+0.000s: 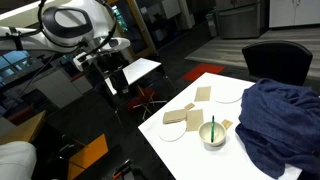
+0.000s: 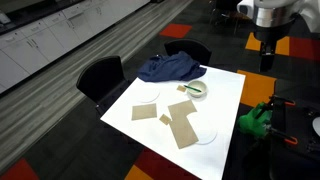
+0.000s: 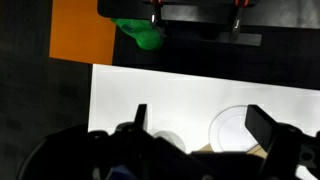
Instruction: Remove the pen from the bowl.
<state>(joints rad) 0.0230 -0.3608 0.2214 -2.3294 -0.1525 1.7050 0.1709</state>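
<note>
The white bowl stands on the white table beside a blue cloth, and it shows in both exterior views. The green pen leans upright inside it; it also shows in an exterior view. My gripper hangs high in the air, off the table's edge and far from the bowl. In the wrist view its fingers are spread open with nothing between them. The bowl partly shows in the wrist view, but the pen does not.
A crumpled blue cloth lies next to the bowl. Two flat white plates and several cardboard pieces lie on the table. A green object sits by the table's side. Black chairs stand round it.
</note>
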